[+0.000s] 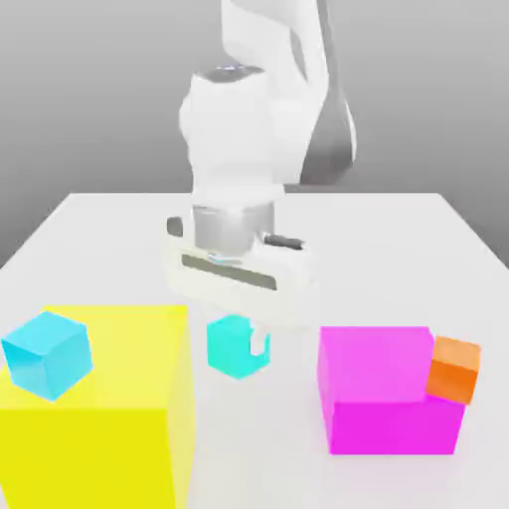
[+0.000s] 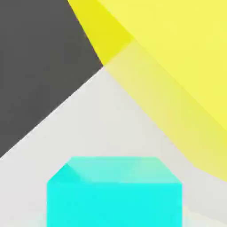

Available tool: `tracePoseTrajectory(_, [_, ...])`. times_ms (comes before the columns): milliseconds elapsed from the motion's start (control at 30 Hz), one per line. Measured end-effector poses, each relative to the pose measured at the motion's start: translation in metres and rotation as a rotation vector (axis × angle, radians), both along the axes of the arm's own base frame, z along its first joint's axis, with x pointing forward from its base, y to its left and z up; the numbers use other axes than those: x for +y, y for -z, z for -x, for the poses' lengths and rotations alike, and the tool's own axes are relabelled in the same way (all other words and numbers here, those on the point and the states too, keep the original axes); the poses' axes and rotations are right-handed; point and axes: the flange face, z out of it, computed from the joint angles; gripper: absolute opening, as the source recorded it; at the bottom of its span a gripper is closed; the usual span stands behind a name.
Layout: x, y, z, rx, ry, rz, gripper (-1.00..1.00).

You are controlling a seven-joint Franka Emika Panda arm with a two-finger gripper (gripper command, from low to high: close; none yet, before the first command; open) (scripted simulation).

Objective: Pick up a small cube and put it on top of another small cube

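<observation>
on the exterior view's left you have a sky-blue cube (image 1: 47, 353) sitting on top of a big yellow block (image 1: 119, 418), near that block's left edge. no containers here, just blocks bearing cubes on a white table (image 1: 398, 239). moving right, the small cube (image 1: 235, 346), teal, hangs between the yellow block and a magenta block (image 1: 383, 388), touching neither. your gripper (image 1: 239, 333) comes straight down over it, fingers pinching the small cube, one white fingertip (image 1: 258, 343) visible on its right face. in the hand view the small cube (image 2: 114, 195) sits close under the camera, yellow block (image 2: 177, 57) behind it. further right, an orange cube (image 1: 454, 370) sits on top of the magenta block, at its right edge.
</observation>
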Motion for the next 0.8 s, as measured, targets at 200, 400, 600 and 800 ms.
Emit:
tracePoseTrajectory(200, [-0.049,-0.057,-0.039,0.047,-0.118,0.057,-1.0])
tracePoseTrajectory(400, [-0.114,-0.079,-0.066,0.179,-0.221,0.066,-1.0])
tracePoseTrajectory(600, [-0.16,-0.097,-0.077,0.244,-0.327,0.05,-1.0])
tracePoseTrajectory(800, [-0.158,-0.059,-0.078,0.245,-0.341,0.05,1.0])
